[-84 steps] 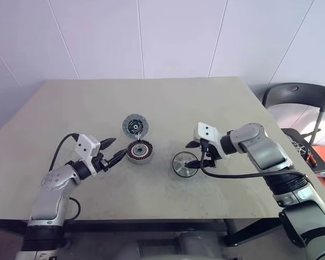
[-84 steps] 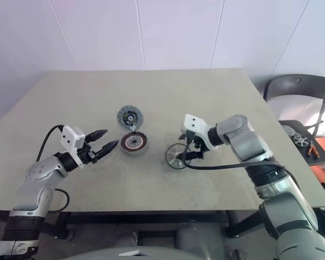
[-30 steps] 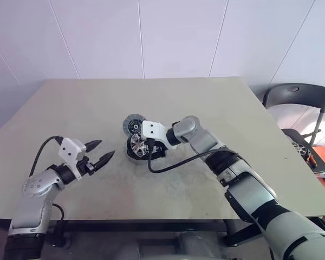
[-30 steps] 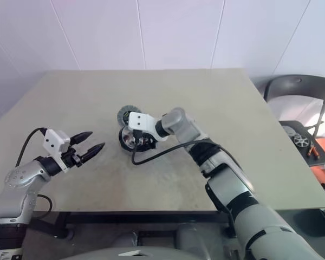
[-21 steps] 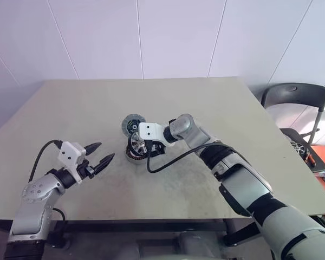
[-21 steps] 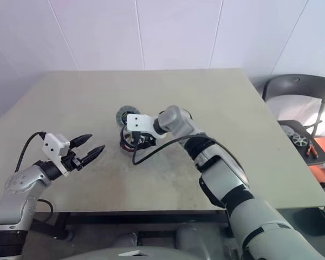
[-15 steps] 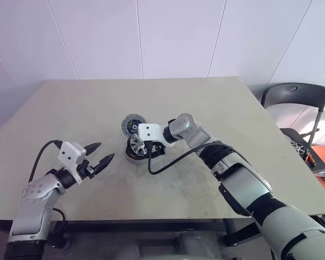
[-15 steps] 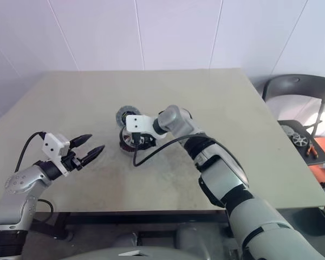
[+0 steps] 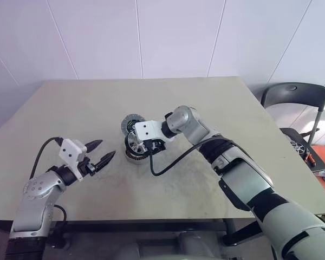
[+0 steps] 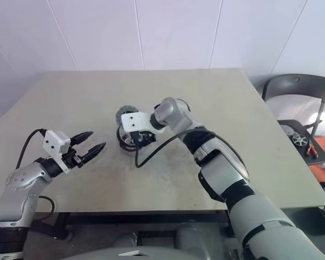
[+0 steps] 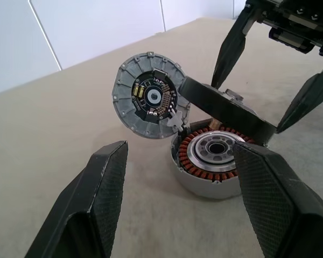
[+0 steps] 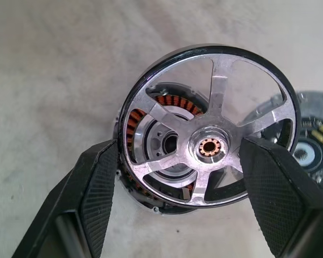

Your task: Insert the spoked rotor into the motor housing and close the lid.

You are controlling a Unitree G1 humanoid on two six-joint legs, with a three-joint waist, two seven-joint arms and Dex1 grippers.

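Note:
My right gripper [image 12: 178,144] is shut on the spoked rotor [image 12: 210,146], its fingers [image 12: 97,183] pressing the dark rim from both sides. The rotor [image 9: 134,142] hangs tilted just above the motor housing [image 11: 212,161], whose copper windings and silver hub show through the spokes. Behind the housing the lid [image 11: 148,97] stands open, hinged at the rim, its dark centre and green marks facing out. My left gripper [image 9: 106,149] is open and holds nothing, a short way to the left of the housing and pointing at it.
The grey table [image 9: 216,103] has bare surface to the left and right of the housing. A black cable [image 9: 173,162] from my right wrist trails over the table in front of the housing. A dark chair [image 9: 295,97] stands past the table's right edge.
My right gripper has carried the rotor from the table's right side to the housing, then rolled its wrist so the rotor tilts over it. My left gripper drew back to the left.

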